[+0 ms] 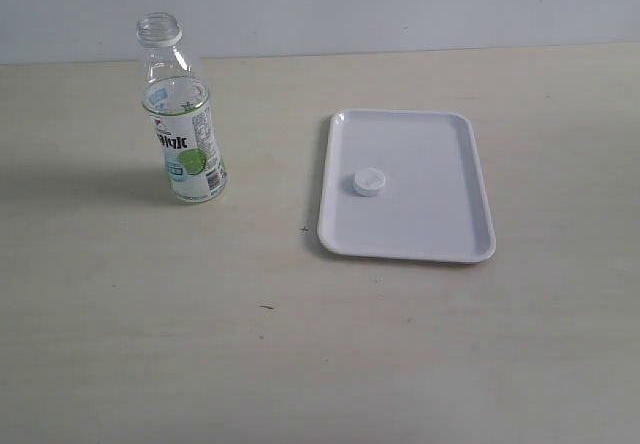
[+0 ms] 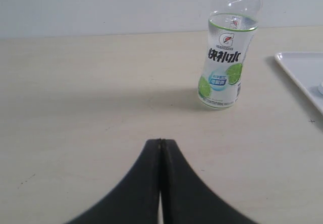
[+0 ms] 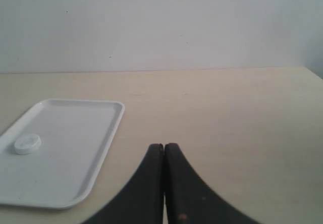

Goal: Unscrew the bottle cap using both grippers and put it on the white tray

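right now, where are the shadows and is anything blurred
Exterior view: soft, even light; the bottle throws a faint shadow toward the view's left, and the white tray a thin dark one along its bottle-side rim. Left wrist view: bottle sharp, the shut left claw a soft-edged black mass. Right wrist view: right claw likewise.

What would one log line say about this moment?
cap: on tray | bottle: open, upright | left gripper: shut, empty | right gripper: shut, empty
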### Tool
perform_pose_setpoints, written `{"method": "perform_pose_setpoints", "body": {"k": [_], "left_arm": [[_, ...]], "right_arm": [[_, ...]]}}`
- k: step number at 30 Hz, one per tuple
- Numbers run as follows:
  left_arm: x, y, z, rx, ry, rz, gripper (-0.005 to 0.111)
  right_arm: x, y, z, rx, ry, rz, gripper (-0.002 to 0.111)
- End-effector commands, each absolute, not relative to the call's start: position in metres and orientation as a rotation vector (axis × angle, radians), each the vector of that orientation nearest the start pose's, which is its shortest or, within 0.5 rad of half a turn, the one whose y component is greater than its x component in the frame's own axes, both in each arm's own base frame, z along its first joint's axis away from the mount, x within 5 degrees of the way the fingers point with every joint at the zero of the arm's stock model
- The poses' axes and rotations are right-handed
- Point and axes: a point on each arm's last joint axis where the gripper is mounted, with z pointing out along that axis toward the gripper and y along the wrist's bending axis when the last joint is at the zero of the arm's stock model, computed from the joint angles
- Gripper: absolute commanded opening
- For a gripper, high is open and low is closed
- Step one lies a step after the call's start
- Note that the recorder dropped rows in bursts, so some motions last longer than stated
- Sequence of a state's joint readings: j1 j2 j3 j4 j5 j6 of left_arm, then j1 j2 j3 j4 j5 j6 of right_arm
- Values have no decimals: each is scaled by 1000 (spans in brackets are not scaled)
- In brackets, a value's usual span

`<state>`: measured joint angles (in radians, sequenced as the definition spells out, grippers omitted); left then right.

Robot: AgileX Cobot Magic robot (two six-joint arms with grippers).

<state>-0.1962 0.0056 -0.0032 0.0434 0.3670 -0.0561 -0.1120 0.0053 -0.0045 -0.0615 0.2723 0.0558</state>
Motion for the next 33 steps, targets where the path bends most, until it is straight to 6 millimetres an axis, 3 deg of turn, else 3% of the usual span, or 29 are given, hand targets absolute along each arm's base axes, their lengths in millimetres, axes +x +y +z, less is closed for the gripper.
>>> {"method": "perform_pose_setpoints", "body": {"k": [1,33], "left_arm": [[52,-9,181,149,1834,-142,0],[52,-9,181,149,1834,-142,0]], "right_arm": [[54,-8,188,111,1755,-105,0],[54,-8,188,119,1754,-94,0]]}}
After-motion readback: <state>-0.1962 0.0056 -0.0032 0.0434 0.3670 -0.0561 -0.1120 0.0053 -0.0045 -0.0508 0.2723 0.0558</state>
